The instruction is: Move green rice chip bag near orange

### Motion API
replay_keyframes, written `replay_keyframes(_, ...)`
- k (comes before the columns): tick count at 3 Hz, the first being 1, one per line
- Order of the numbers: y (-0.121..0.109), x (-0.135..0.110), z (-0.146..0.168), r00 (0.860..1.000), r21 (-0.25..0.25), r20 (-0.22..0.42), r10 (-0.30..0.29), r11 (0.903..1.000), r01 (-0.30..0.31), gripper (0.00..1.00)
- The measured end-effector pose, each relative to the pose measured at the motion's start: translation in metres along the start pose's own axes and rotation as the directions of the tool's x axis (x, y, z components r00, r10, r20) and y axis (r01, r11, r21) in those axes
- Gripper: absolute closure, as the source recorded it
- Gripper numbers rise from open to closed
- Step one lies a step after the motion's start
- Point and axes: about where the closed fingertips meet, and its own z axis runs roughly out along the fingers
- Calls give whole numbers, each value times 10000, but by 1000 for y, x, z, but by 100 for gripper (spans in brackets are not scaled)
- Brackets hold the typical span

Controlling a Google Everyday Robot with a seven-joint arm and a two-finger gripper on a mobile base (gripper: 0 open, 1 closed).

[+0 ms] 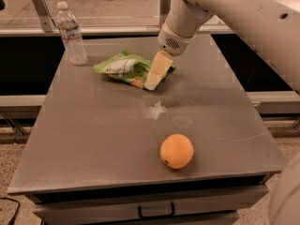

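The green rice chip bag (125,68) lies crumpled at the far middle of the grey table (93,135), with a white label patch on top. The orange (176,151) sits near the table's front edge, well apart from the bag. My gripper (153,80) hangs from the white arm coming in from the upper right. Its cream fingers reach down over the right end of the bag, at or just above its surface.
A clear plastic water bottle (71,33) stands upright at the far left of the table. A glass partition with metal brackets runs behind the table. A drawer with a handle (156,211) sits under the front edge.
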Motion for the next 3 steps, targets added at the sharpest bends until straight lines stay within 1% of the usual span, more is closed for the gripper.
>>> replay_keyframes(1,6,-11,13,10000,-238,13,-74,9997,74,0)
replay_keyframes(2,9,-16,20,9998,-366,-100,-188,9992,185,2)
replay_keyframes(3,12,-17,24,9991,-483,-284,-324,9984,310,33)
